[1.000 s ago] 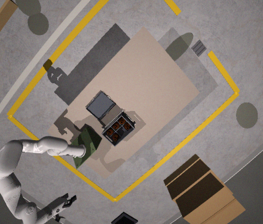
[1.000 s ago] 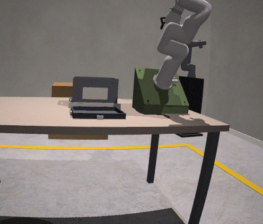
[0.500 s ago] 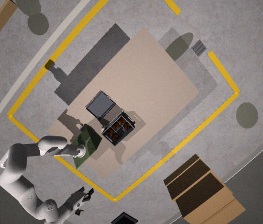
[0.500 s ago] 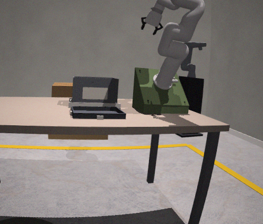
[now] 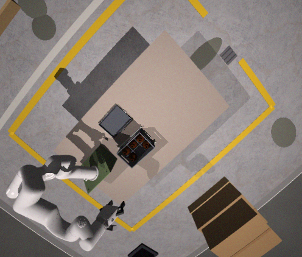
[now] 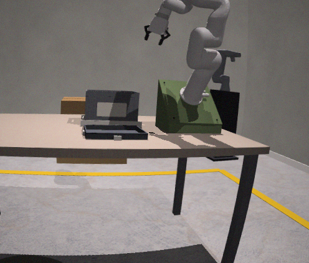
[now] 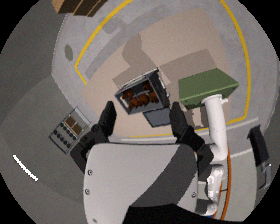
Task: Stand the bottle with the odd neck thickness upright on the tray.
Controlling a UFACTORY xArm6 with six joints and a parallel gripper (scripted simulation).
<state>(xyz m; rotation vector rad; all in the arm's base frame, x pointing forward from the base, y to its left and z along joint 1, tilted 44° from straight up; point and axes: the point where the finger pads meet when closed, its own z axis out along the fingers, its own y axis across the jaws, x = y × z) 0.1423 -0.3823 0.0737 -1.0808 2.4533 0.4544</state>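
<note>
A dark crate (image 5: 136, 147) stands on the beige table and holds several brown bottles (image 5: 133, 143), seen from above by their mouths. Their necks are too small to compare. The flat dark tray (image 5: 115, 120) lies beside the crate and holds nothing. In the side view the tray (image 6: 114, 132) lies in front of the crate (image 6: 111, 106), and the bottles are hidden. My gripper (image 5: 118, 210) (image 6: 156, 37) is open and empty, high in the air and out past the table's edge, far from the crate. In the wrist view the open fingers frame the distant crate (image 7: 143, 96).
My arm stands on a green wedge base (image 5: 100, 165) at the table's corner, close to the crate; it also shows in the side view (image 6: 186, 109). Open cardboard boxes (image 5: 232, 217) stand on the floor. A black panel (image 6: 225, 110) stands behind the base. Yellow floor tape surrounds the table.
</note>
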